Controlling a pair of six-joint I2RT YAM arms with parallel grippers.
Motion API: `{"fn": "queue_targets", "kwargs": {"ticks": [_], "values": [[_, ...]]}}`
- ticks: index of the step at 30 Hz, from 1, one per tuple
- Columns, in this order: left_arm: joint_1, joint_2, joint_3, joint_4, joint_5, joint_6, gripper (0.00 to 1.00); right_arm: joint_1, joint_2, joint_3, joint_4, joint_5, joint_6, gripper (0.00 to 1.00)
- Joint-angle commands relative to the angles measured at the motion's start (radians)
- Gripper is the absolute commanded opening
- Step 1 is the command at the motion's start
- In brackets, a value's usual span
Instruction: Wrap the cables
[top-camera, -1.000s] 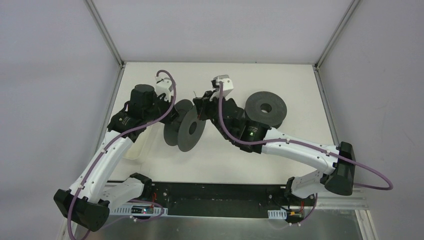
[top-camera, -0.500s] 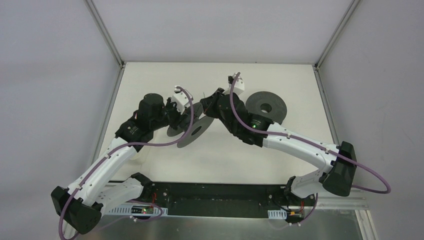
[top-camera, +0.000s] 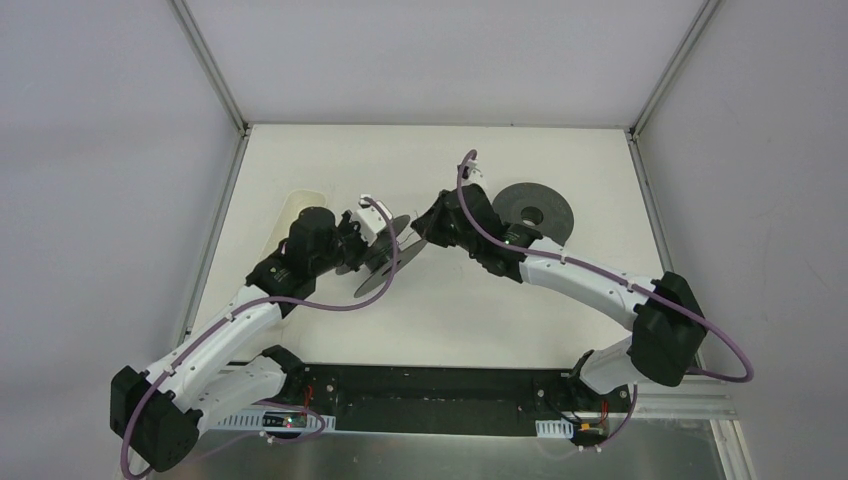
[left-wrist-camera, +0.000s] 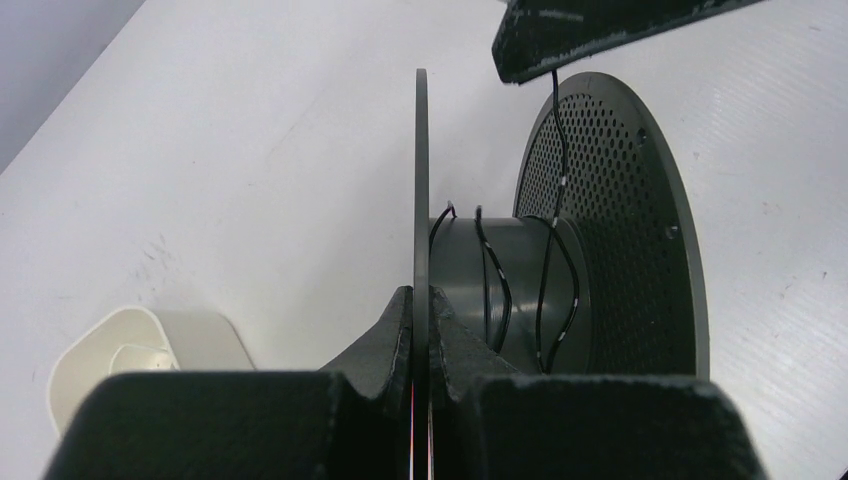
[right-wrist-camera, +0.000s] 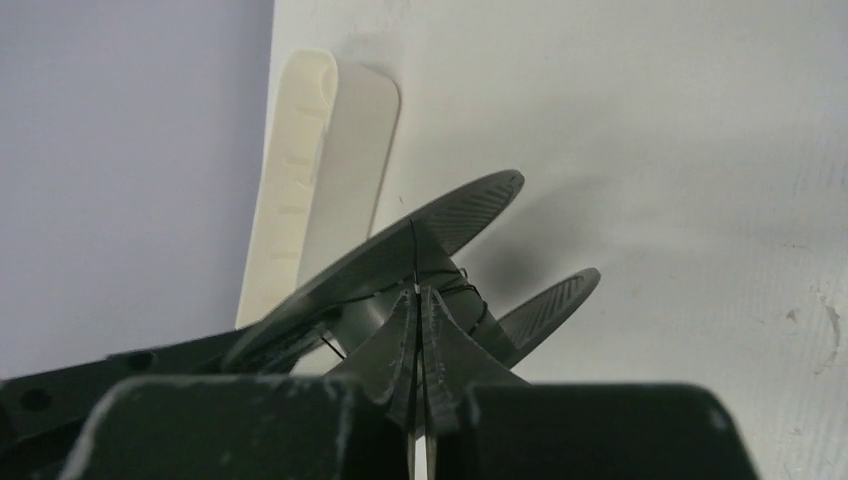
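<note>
Nearest me, both arms are reaching from the near edge out over the white worktop (top-camera: 450, 320) and meeting around its middle. The left fingers (left-wrist-camera: 405, 320) are closing tight on the rim of one thin flange of a dark spool (left-wrist-camera: 620, 230), holding it tilted on edge. I cannot tell whether it is touching the worktop.

The cable (left-wrist-camera: 557, 130), thin and black, is lying in a few loose turns round the spool's hub, between the two flanges. One strand is rising from the hub, crossing in front of the perforated flange and running up to the right fingers (right-wrist-camera: 405, 335). These are pressing together on that strand, just above the spool's rim, with the wire showing between their tips.

Farther off, a pale tray (top-camera: 300, 205) is sitting on the left of the worktop, beyond the left arm. A second spool (top-camera: 533, 210) is lying flat on the far right, just behind the right arm.
</note>
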Motion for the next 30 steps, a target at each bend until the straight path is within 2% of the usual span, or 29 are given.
{"fn": "queue_targets", "kwargs": {"ticks": [1,9,23,30], "values": [[-0.017,-0.056,-0.007,0.154,0.006,0.052,0.0,-0.015,0.007,-0.041,0.129,-0.218,-0.112,0.0],[-0.025,-0.078,-0.019,0.169,0.015,0.076,0.0,-0.043,0.02,-0.088,0.195,-0.374,-0.22,0.0],[-0.037,-0.096,-0.034,0.196,0.044,0.047,0.0,-0.059,0.108,-0.036,0.196,-0.339,-0.139,0.0],[-0.041,-0.084,-0.046,0.199,0.033,0.054,0.0,-0.06,0.121,-0.04,0.225,-0.375,-0.154,0.0]]}}
